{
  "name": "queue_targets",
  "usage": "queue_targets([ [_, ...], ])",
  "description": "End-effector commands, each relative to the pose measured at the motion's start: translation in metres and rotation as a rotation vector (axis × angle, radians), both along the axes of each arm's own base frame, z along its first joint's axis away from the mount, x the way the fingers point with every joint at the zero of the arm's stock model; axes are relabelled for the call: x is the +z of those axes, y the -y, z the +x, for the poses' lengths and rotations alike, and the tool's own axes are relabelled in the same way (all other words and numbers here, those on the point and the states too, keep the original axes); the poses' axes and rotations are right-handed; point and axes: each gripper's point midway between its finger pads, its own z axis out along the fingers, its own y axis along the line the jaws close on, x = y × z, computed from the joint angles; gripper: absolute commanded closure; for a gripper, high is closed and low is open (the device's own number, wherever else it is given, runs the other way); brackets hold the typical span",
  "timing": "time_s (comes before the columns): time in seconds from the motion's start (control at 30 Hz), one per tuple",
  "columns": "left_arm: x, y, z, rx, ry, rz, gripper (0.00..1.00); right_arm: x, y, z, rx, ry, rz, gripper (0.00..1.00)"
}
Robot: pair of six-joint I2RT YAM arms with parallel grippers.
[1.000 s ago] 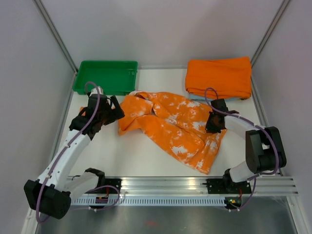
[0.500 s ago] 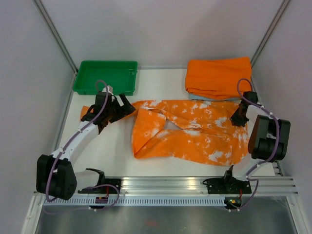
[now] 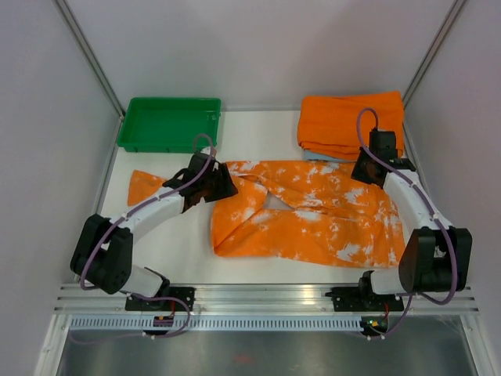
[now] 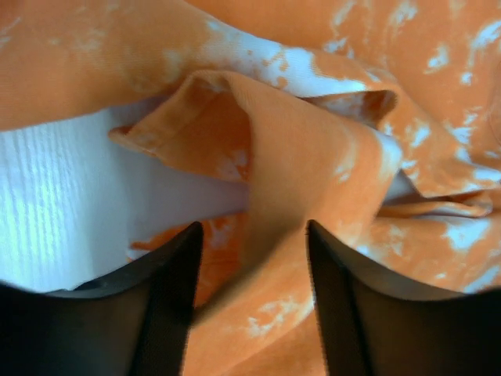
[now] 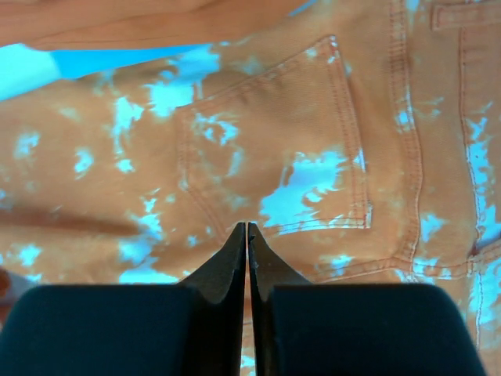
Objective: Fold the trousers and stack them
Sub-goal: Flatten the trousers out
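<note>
The trousers [image 3: 313, 215] lie spread across the table's middle, waist toward 3 o'clock and one leg reaching 9 o'clock, apparently laid out for folding. The left gripper [image 4: 250, 235] is released, straddling a raised ridge of crumpled leg. The right gripper [image 5: 247, 227] is clenched over a back pocket [image 5: 274, 141]; I cannot tell whether it pinches fabric. The plain orange folded cloth [image 3: 352, 121] sits at 1 o'clock.

Probably a lab — aluminium-railed enclosure [image 3: 266, 296]

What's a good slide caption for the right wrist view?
Shut right tool at the back pocket of the white-splashed orange trousers.
</note>
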Motion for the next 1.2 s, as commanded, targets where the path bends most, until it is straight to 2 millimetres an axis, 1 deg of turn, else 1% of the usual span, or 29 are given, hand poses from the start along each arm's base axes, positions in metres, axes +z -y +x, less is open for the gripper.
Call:
queue_targets([
  [0.0, -0.013, -0.006, 0.016, 0.055, 0.026, 0.052, 0.44, 0.023, -0.025, 0.002, 0.099, 0.073, 0.026, 0.92],
  [0.03, -0.017, -0.007, 0.016, 0.095, 0.001, 0.043, 0.81, 0.018, -0.028, 0.000, 0.111, 0.070, 0.029, 0.92],
  [0.07, -0.022, -0.009, 0.015, 0.121, -0.021, 0.048, 0.95, 0.015, -0.036, 0.000, 0.135, 0.071, 0.053, 0.92],
  [0.1, -0.027, -0.013, 0.009, 0.141, -0.053, 0.055, 0.98, 0.011, -0.043, 0.001, 0.156, 0.071, 0.069, 0.92],
  [0.13, -0.028, -0.017, 0.007, 0.195, -0.067, 0.052, 0.98, 0.004, -0.047, -0.001, 0.165, 0.055, 0.076, 0.92],
  [0.17, -0.018, -0.020, 0.003, 0.225, -0.050, 0.042, 0.98, -0.003, -0.050, -0.002, 0.175, 0.037, 0.082, 0.92],
  [0.2, -0.017, -0.027, -0.004, 0.264, -0.049, 0.052, 0.98, -0.007, -0.056, -0.002, 0.190, 0.034, 0.091, 0.92],
  [0.23, 0.001, -0.043, -0.010, 0.356, -0.013, 0.063, 0.98, -0.016, -0.058, -0.006, 0.194, 0.010, 0.095, 0.93],
  [0.3, 0.011, -0.070, -0.025, 0.482, 0.002, 0.094, 0.98, -0.021, -0.061, -0.007, 0.201, -0.001, 0.099, 0.93],
  [0.33, 0.009, -0.099, -0.042, 0.627, -0.025, 0.148, 0.98, -0.025, -0.060, -0.009, 0.198, -0.012, 0.096, 0.93],
  [0.37, 0.012, -0.113, -0.052, 0.698, -0.024, 0.156, 0.98, -0.027, -0.059, -0.009, 0.198, -0.015, 0.093, 0.94],
  [0.4, 0.023, -0.129, -0.065, 0.768, 0.004, 0.138, 0.98, -0.028, -0.058, -0.010, 0.200, -0.018, 0.086, 0.94],
  [0.43, 0.018, -0.152, -0.086, 0.901, -0.020, 0.166, 0.98, -0.030, -0.055, -0.011, 0.194, -0.024, 0.073, 0.95],
  [0.5, 0.015, -0.175, -0.111, 1.028, -0.011, 0.131, 0.98, -0.031, -0.056, -0.011, 0.190, -0.024, 0.073, 0.96],
  [0.53, 0.013, -0.183, -0.118, 1.117, -0.002, 0.075, 0.98, -0.033, -0.056, -0.012, 0.184, -0.027, 0.085, 0.96],
  [0.57, 0.007, -0.188, -0.127, 1.145, -0.007, 0.061, 0.98, -0.033, -0.058, -0.011, 0.185, -0.021, 0.091, 0.96],
  [0.6, -0.008, -0.193, -0.136, 1.168, -0.019, 0.060, 0.98, -0.035, -0.059, -0.011, 0.189, -0.025, 0.095, 0.97],
  [0.63, -0.007, -0.194, -0.139, 1.223, -0.004, -0.036, 0.98, -0.036, -0.059, -0.011, 0.188, -0.028, 0.099, 0.96],
  [0.7, -0.025, -0.207, -0.159, 1.285, -0.033, -0.017, 0.98, -0.037, -0.058, -0.010, 0.186, -0.032, 0.094, 0.96],
  [0.73, -0.025, -0.213, -0.162, 1.340, -0.014, -0.056, 0.98, -0.038, -0.058, -0.010, 0.187, -0.034, 0.092, 0.96],
  [0.77, -0.027, -0.222, -0.173, 1.360, -0.014, -0.014, 0.98, -0.038, -0.059, -0.010, 0.188, -0.034, 0.092, 0.96],
  [0.8, -0.023, -0.228, -0.176, 1.370, 0.006, 0.003, 0.93, -0.038, -0.059, -0.010, 0.190, -0.035, 0.097, 0.96],
  [0.87, -0.006, -0.242, -0.175, 1.391, 0.090, 0.013, 0.81, -0.039, -0.063, -0.010, 0.202, -0.036, 0.110, 0.96],
  [0.9, -0.001, -0.250, -0.181, 1.399, 0.108, 0.051, 0.57, -0.039, -0.064, -0.010, 0.205, -0.037, 0.120, 0.96],
  [0.97, 0.017, -0.262, -0.182, 1.419, 0.183, 0.065, 0.33, -0.041, -0.065, -0.010, 0.211, -0.039, 0.125, 0.96],
  [1.0, 0.022, -0.266, -0.183, 1.392, 0.202, 0.106, 0.07, -0.041, -0.065, -0.010, 0.212, -0.041, 0.126, 0.96],
  [1.03, 0.029, -0.270, -0.182, 1.387, 0.234, 0.122, 0.01, -0.041, -0.066, -0.010, 0.213, -0.041, 0.126, 0.96],
  [1.13, 0.043, -0.266, -0.178, 1.378, 0.245, 0.067, 0.00, -0.040, -0.067, -0.010, 0.216, -0.036, 0.129, 0.95],
  [1.17, 0.054, -0.263, -0.175, 1.373, 0.255, 0.032, 0.00, -0.039, -0.066, -0.009, 0.214, -0.036, 0.131, 0.95],
])
